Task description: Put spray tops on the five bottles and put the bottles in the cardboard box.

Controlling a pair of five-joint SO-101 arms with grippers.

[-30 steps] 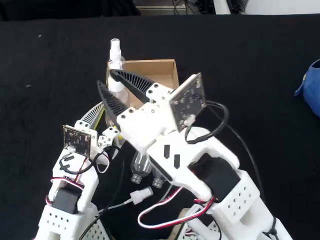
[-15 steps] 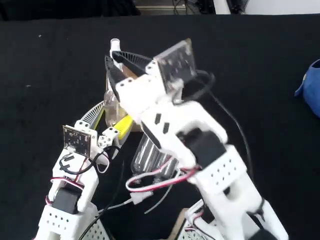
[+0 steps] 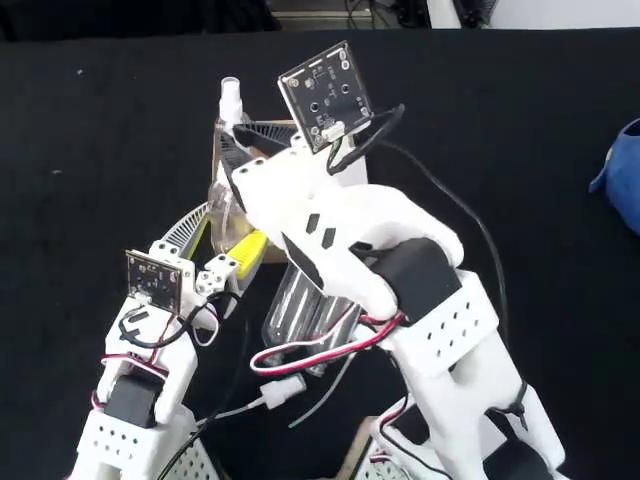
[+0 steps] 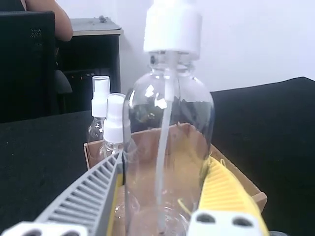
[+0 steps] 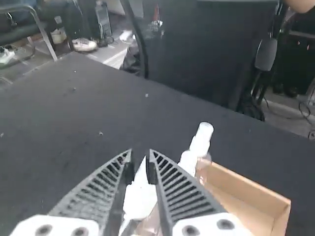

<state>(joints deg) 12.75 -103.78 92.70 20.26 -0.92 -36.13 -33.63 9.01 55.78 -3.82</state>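
Over the black table (image 3: pixel 520 150), the left gripper (image 4: pixel 165 164) clamped an upright bottle (image 4: pixel 167 128) just beside the cardboard box (image 5: pixel 256 196), while the right gripper (image 5: pixel 140 153) pinched the white spray top (image 5: pixel 137 199) sitting on it.

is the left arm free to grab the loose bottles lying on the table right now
Probably not. The left gripper is shut on a bottle with a spray top, and the right arm stretches over the loose bottles, so the way looks blocked.
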